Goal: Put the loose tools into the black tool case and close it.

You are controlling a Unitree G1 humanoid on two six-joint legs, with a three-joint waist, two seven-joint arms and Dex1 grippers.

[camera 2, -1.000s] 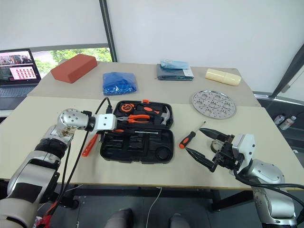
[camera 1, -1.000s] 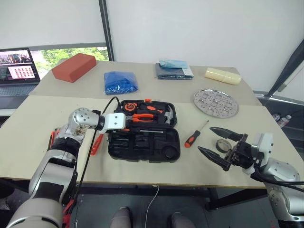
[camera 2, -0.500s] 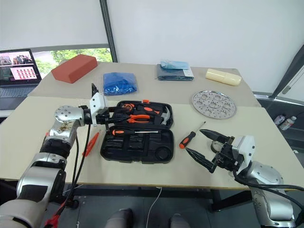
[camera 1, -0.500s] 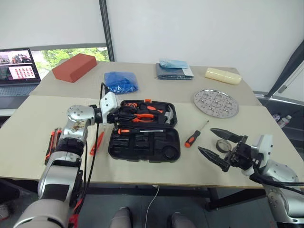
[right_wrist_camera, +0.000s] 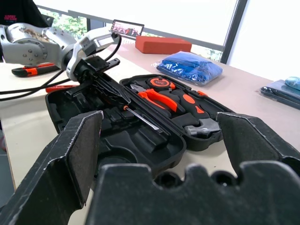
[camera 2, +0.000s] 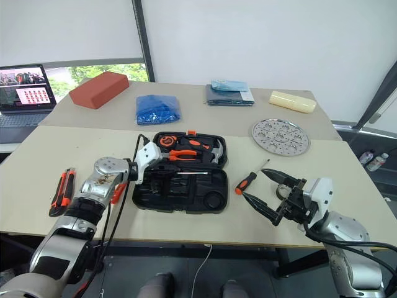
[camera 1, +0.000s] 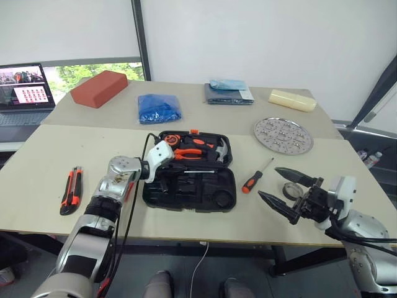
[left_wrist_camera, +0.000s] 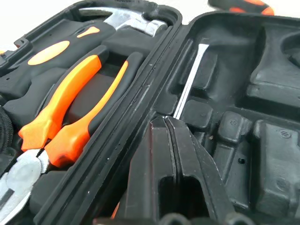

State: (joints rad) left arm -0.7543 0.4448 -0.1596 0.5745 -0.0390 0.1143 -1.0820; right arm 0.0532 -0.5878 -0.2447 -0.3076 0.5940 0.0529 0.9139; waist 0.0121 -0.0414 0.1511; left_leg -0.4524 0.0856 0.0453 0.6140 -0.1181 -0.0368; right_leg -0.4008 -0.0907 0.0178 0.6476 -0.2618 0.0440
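Observation:
The black tool case [camera 1: 205, 195] lies open at mid-table. One orange-and-black screwdriver rests in its near half, with the shaft [left_wrist_camera: 190, 79] showing. My left gripper [left_wrist_camera: 165, 120] is shut, empty, and sits low over that screwdriver's handle. A second screwdriver [camera 1: 254, 178] lies on the table right of the case. Beside it are the grey tape ring [camera 1: 289, 190] and my right gripper [camera 1: 268, 181], which is open and empty. The utility knife [camera 1: 71, 189] lies far left. The slim orange tester screwdriver [right_wrist_camera: 58, 87] lies left of the case, mostly behind my left arm.
Orange-handled pliers [camera 1: 192, 151] and a hammer [camera 1: 218, 149] sit in the case's far half. A round perforated metal tray [camera 1: 283, 134] is at back right. A red block [camera 1: 98, 87], blue cloth [camera 1: 157, 107], folded cloth [camera 1: 228, 92], cream roll [camera 1: 291, 99] and laptop [camera 1: 25, 93] line the far side.
My left gripper has shut and moved from above the case's far half onto the near half, over the screwdriver handle lying there. The right arm has stayed still.

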